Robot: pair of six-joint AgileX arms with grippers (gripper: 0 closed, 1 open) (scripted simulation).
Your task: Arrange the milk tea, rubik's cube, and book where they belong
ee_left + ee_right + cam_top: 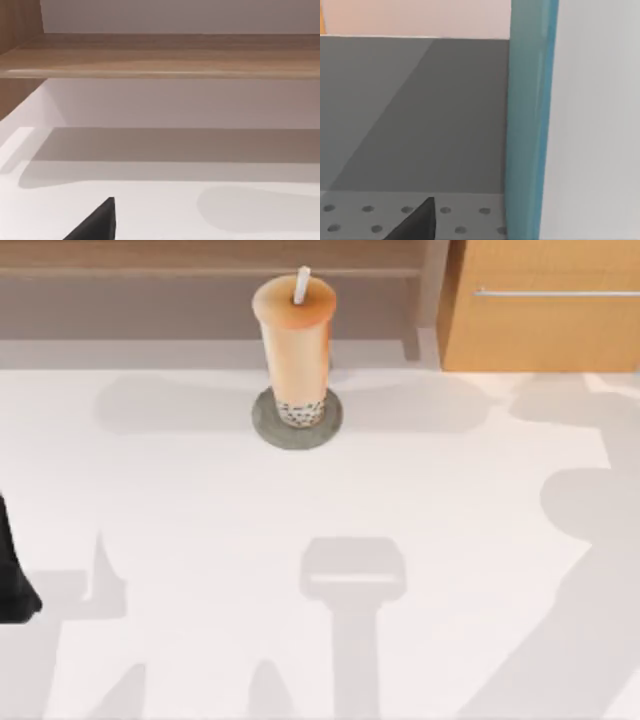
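The milk tea [295, 350], a tall cup of peach-tan drink with dark pearls and a white straw, stands upright on a flat grey coaster [268, 425] at the back middle of the table. A dark part of my left arm [14, 580] shows at the table's left edge, far from the cup. My left gripper [97, 222] looks toward a wooden shelf [160, 62]. Close ahead of my right gripper [417, 220] is an upright teal strip [527, 120] with a pale face beside it; it may be the book. The rubik's cube is out of view.
A wooden cabinet with a metal handle [540, 305] stands at the back right. A low wooden shelf [200, 270] runs along the back wall. A grey perforated surface [365, 215] lies under the right gripper.
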